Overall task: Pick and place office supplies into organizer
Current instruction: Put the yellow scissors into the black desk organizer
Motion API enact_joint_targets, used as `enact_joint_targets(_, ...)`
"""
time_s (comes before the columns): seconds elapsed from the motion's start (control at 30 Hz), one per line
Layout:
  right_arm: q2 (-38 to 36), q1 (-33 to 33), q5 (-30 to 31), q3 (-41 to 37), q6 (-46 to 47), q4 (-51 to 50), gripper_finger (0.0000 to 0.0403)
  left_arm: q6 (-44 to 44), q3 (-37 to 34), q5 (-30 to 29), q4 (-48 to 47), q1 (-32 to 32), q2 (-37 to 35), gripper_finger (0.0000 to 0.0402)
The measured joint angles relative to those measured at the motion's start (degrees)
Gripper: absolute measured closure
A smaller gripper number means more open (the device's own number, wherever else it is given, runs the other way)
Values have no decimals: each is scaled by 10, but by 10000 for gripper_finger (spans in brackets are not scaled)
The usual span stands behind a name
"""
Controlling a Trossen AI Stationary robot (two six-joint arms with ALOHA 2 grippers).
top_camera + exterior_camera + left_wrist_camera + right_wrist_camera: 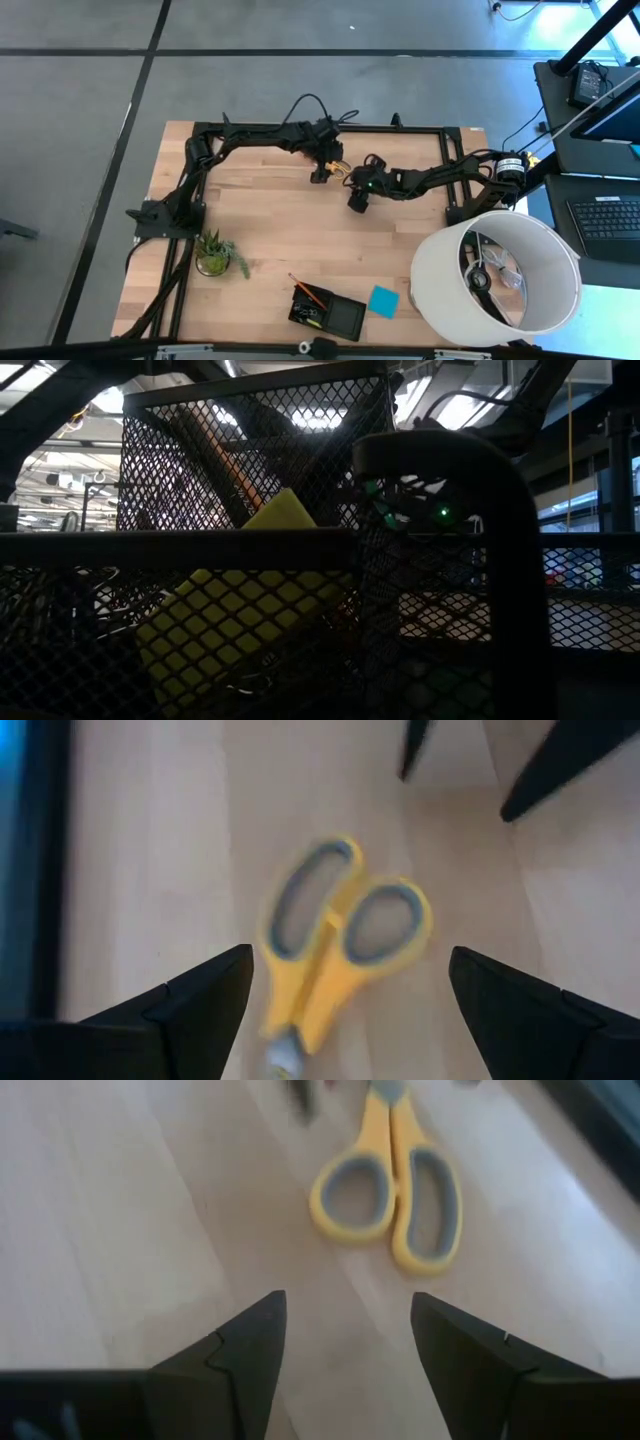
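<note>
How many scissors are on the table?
1. The yellow-handled scissors lie flat on the wooden table at its far side, between the open left gripper and the open right gripper. More could hide inside the organizer.

Wooden table (280, 225), scissors (340, 168), potted plant (215, 255), organizer (328, 315), blue note pad (383, 301), lampshade (495, 275)

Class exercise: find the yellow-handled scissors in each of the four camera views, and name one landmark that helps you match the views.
High view: scissors lie at the table's far middle, between the two grippers.
Low view: not visible; the mesh organizer fills the picture.
Left wrist view: scissors centre, handles up, between open fingers.
Right wrist view: scissors upper centre, beyond open fingers.
Shared landmark: the light wooden table.
</note>
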Motion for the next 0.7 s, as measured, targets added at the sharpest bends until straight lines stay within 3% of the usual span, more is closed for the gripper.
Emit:
enact_joint_targets(0.37,0,-34,-9,0,17,121,185,-11,0,1,-22,-1,0,70)
enact_joint_targets(0.53,11,-59,-60,19,41,119,185,-11,0,1,-24,-1,0,70)
enact_joint_targets(0.7,47,-67,-68,71,26,80,185,-11,0,1,-24,-1,0,70)
